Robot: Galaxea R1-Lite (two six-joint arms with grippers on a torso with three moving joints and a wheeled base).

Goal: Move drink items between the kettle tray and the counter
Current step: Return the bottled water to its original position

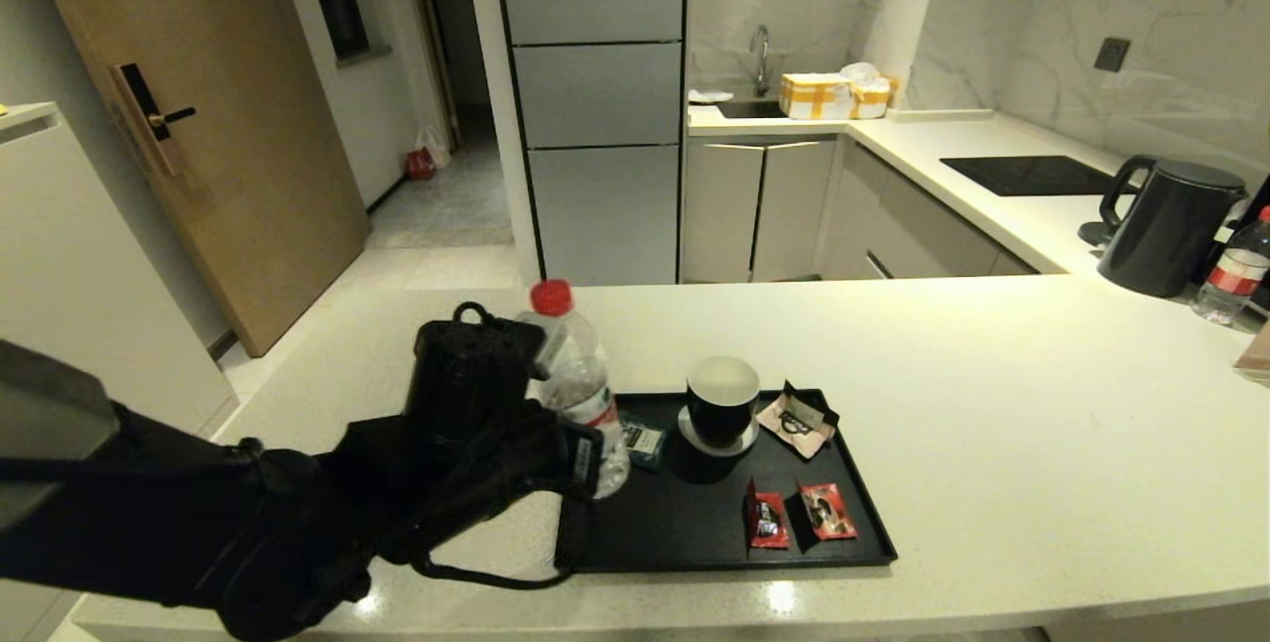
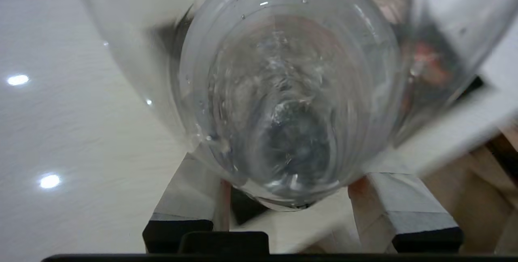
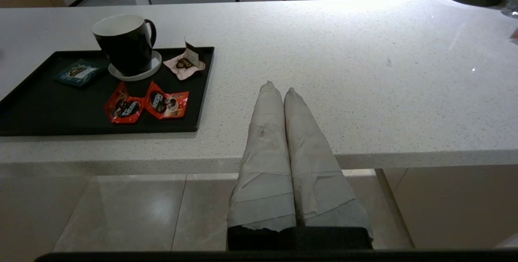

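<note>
Kitchen setting: pale speckled counter (image 1: 992, 424) in an L-shape, with a black kettle (image 1: 1166, 225) and a second bottle (image 1: 1233, 275) at its far right end. Kettle tray (image 1: 695, 533) sits near the front edge, carrying a black mug (image 1: 722, 402) on a coaster, a teal sachet (image 1: 643, 444), a pink sachet (image 1: 797, 418) and two red sachets (image 1: 766, 517).

Left gripper (image 1: 580, 458) is pinching the water bottle (image 1: 575, 374) around its lower body, at about the label band. Bottle is tilted, red cap leaning away from the tray, and sits over the tray's left edge; whether its base is touching the tray cannot be told, since the arm hides it. Left wrist view looks straight up the bottle's length, pads (image 2: 404, 213) pressed on either side, water sloshing inside.

Right gripper (image 3: 283, 132) is parked below and in front of the counter edge, fingers pressed together, holding nothing.

Handling notes (judgement):
- Bottle looks mostly full, so moderately heavy for its size.
- Thin clear plastic, smooth wall: it will dent under a hard squeeze and may slip if tilted further.
- Grip at the label band seems sound; ribbing gives purchase.
- Sachets are light, flat and crinkly; best pinched at a raised edge.
</note>
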